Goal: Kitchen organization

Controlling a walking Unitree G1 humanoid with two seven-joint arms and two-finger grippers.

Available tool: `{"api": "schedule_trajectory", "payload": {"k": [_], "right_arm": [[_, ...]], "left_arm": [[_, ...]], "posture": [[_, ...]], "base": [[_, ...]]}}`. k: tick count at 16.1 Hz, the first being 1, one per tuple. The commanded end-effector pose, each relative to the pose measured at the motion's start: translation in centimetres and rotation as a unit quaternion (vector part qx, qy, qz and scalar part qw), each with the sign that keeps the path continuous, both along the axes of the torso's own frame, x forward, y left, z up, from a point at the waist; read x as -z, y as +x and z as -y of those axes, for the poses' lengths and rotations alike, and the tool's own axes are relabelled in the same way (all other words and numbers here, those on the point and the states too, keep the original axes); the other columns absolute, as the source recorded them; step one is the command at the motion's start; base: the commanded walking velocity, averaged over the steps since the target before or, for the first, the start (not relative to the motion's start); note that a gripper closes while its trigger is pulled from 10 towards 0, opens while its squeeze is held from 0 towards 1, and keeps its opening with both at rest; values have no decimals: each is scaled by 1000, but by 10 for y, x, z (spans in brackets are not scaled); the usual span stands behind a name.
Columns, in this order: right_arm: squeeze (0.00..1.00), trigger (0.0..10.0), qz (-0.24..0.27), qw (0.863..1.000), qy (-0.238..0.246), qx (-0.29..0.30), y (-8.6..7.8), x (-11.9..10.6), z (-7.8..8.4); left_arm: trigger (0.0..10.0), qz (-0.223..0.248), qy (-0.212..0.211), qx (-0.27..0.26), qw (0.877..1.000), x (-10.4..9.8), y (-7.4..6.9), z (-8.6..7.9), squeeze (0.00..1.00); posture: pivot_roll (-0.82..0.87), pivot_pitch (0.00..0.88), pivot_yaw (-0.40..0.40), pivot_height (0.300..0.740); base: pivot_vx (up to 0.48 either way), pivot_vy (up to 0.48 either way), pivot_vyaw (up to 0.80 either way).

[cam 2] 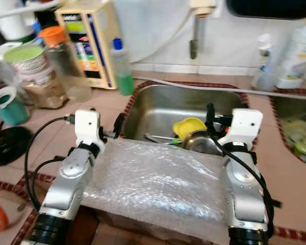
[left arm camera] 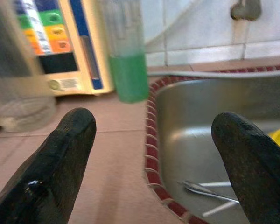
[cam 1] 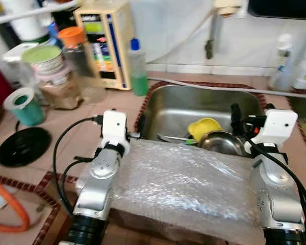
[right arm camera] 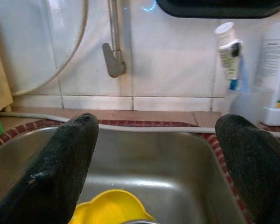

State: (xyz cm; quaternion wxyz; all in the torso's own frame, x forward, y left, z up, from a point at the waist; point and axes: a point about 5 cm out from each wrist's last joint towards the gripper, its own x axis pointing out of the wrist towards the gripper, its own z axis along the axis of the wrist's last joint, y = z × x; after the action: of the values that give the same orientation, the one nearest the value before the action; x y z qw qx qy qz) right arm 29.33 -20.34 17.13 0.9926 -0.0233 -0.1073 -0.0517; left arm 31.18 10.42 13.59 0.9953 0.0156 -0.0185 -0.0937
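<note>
across sink front, bubble wrap lengthwise

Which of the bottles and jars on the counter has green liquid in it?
The slim clear bottle with the blue cap, standing at the sink's back left corner beside the cream box. The orange-lidded jar nearby looks empty.

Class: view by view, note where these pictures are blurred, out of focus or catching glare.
Left eye view: mild blur throughout; glare whitens the bubble wrap. Right eye view: the bottles on the far counter look washed out. Left wrist view: the near fingers and the green soap bottle are soft. Right wrist view: the fingers are blurred; the tap is sharper.
</note>
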Motion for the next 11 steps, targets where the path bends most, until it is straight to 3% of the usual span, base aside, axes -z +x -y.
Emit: {"api": "schedule_trajectory", "payload": {"k": [1, 2, 6, 11], "right_arm": [[0, 10000, 1, 1000, 1, 0, -3, -3, -1], [0, 10000, 0, 1000, -2, -6, -4, -6, -2], [0, 10000, -5, 1000, 0, -15, -5, -8, -5], [0, 10000, -10, 1000, 5, -30, -3, -10, -12]], "left_arm": [[10000, 15, -9, 18, 1000, -6, -1, 1, 0], [10000, 5, -27, 10, 1000, -3, -3, -5, 0], [10000, -4, -9, -6, 1000, 2, -7, -14, 0], [10000, -1, -9, -6, 1000, 0, -9, -12, 0]], "posture": [[-76, 0, 114, 740], [-76, 0, 111, 740], [-75, 0, 107, 740], [-64, 0, 95, 740]], "base": [[0, 0, -781], [0, 0, -788], [0, 0, -780], [0, 0, 0]]}}
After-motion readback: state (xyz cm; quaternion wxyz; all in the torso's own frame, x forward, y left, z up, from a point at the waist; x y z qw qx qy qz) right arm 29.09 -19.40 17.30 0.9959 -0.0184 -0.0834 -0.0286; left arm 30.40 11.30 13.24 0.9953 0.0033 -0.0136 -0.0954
